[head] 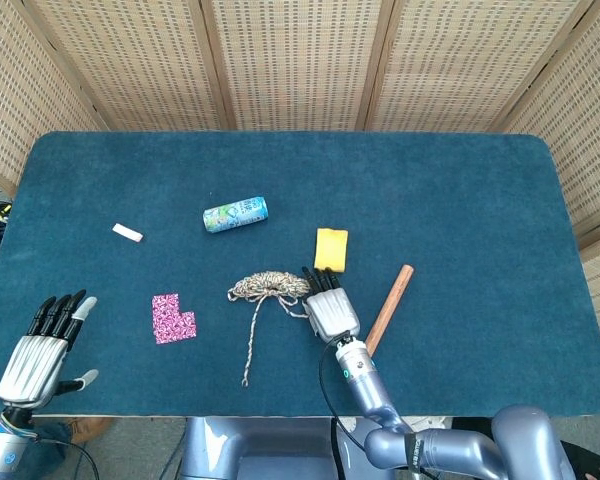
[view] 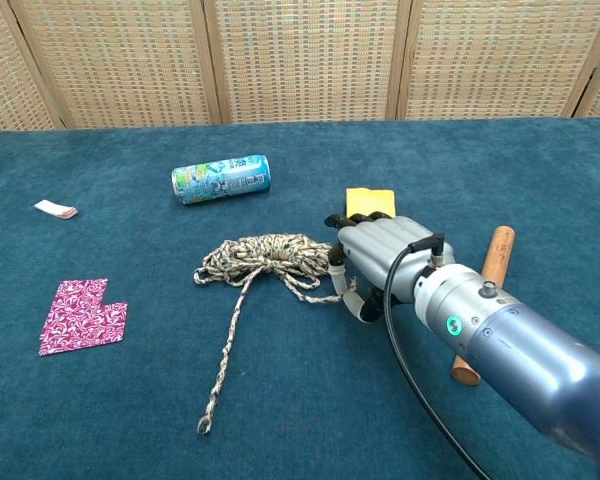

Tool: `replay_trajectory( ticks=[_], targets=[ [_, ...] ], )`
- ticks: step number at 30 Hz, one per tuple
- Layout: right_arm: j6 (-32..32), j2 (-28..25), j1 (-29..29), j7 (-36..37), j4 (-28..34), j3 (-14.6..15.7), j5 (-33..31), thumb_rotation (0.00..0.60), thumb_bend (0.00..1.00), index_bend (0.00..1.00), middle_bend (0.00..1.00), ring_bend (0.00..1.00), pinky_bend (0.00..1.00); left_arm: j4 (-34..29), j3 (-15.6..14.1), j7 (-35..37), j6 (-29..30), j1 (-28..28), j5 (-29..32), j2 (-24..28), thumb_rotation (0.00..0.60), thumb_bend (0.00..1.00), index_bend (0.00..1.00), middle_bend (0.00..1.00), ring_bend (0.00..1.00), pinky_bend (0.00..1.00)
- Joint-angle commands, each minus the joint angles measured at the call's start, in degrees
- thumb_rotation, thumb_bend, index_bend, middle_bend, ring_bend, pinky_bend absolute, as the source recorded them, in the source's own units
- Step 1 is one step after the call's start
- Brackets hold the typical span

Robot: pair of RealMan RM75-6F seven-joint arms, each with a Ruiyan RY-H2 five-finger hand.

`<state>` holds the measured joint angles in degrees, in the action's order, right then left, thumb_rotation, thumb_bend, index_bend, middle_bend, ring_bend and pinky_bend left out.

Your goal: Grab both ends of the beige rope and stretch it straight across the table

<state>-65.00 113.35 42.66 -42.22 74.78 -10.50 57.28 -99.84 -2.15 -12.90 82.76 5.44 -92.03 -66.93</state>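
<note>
The beige rope (head: 268,288) (view: 270,255) lies bunched in a coil near the table's middle. One loose strand trails toward the front edge and ends at a small loop (view: 204,427). My right hand (head: 330,310) (view: 375,262) sits at the coil's right side, fingers curled down over the short right-hand strand, and appears to pinch its end against the cloth. My left hand (head: 40,350) hovers at the front left corner, far from the rope, with its fingers straight and apart and nothing in it. The chest view does not show it.
A drink can (head: 235,213) (view: 221,179) lies behind the rope. A yellow sponge (head: 330,249) (view: 370,204) sits just beyond my right hand, a wooden stick (head: 390,308) (view: 495,260) to its right. A pink patterned piece (head: 172,318) and a small white block (head: 127,232) lie to the left.
</note>
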Motion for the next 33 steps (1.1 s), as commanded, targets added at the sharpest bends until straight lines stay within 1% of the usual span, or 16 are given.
replay_trajectory(
  ticks=[1,8,11,13,14,15,18,20,22,25,27,30,33],
  targets=[
    [-1.21,0.56,-0.51,2.30,-1.27,0.27,2.70,0.600,0.47,0.64,0.00,0.00,0.00,0.09,-0.08,-0.12,-0.07,0.07,-0.16,-0.09,0.600,0.00,0.00,0.00,0.00,0.00],
    [-1.06,0.41,-0.85,3.08,-1.49,0.48,4.49,0.600,0.47,0.65,0.00,0.00,0.00,0.56,-0.28,-1.12,-0.86,0.79,-1.20,-0.86,0.600,0.00,0.00,0.00,0.00,0.00],
    [-0.98,0.29,-0.90,2.97,-1.46,0.50,4.91,0.600,0.47,0.65,0.00,0.00,0.00,1.11,-0.10,-1.70,-1.06,1.48,-2.39,-1.54,0.600,0.00,0.00,0.00,0.00,0.00],
    [-1.00,0.13,-0.96,2.65,-1.30,0.48,5.22,0.600,0.46,0.65,0.00,0.00,0.00,2.34,0.34,-2.83,-1.67,2.70,-3.91,-2.90,0.600,0.00,0.01,0.00,0.00,0.00],
    [-1.00,0.03,-0.99,2.47,-1.18,0.49,5.35,0.600,0.46,0.66,0.00,0.00,0.00,2.89,0.44,-3.43,-2.31,3.45,-4.74,-3.52,0.600,0.00,0.03,0.00,0.00,0.00],
    [-1.03,-0.24,-0.97,2.05,-0.99,0.62,5.73,0.600,0.47,0.66,0.00,0.00,0.00,3.99,0.46,-5.48,-5.22,6.55,-8.56,-4.99,0.600,0.00,0.07,0.00,0.00,0.00],
    [-0.82,-0.44,-1.04,1.89,-0.76,0.38,5.75,0.600,0.47,0.66,0.00,0.00,0.00,5.54,0.89,-7.39,-8.18,10.04,-11.97,-6.84,0.600,0.00,0.18,0.00,0.00,0.00],
    [-0.58,-0.46,-1.04,1.90,-0.81,0.03,5.60,0.600,0.47,0.66,0.00,0.00,0.00,6.41,1.39,-10.12,-10.94,12.70,-13.94,-8.25,0.600,0.00,0.22,0.00,0.00,0.00],
    [-0.27,-0.49,-1.00,1.83,-1.09,-0.12,5.58,0.600,0.47,0.66,0.00,0.00,0.00,6.54,1.78,-11.43,-14.55,15.70,-15.18,-9.77,0.600,0.00,0.25,0.00,0.00,0.00],
    [0.10,-0.56,-1.06,2.03,-1.45,-0.27,5.59,0.600,0.47,0.66,0.00,0.00,0.00,8.31,2.31,-11.20,-17.27,19.41,-17.38,-12.33,0.600,0.00,0.29,0.00,0.00,0.00],
    [0.40,-0.61,-1.08,2.22,-1.69,-0.42,5.53,0.600,0.47,0.66,0.00,0.00,0.00,10.00,1.94,-10.26,-18.80,21.64,-18.94,-14.34,0.600,0.00,0.30,0.00,0.00,0.00],
    [0.72,-0.65,-1.07,2.40,-1.83,-0.63,5.49,0.600,0.48,0.66,0.00,0.00,0.00,11.83,1.28,-8.66,-20.83,23.85,-19.60,-16.35,0.600,0.01,0.33,0.00,0.00,0.00],
    [1.03,-0.79,-1.02,2.44,-1.80,-0.76,5.58,0.600,0.48,0.66,0.00,0.00,0.00,14.15,0.83,-9.24,-22.58,25.79,-20.22,-18.90,0.600,0.04,0.38,0.00,0.00,0.00]
  ],
)
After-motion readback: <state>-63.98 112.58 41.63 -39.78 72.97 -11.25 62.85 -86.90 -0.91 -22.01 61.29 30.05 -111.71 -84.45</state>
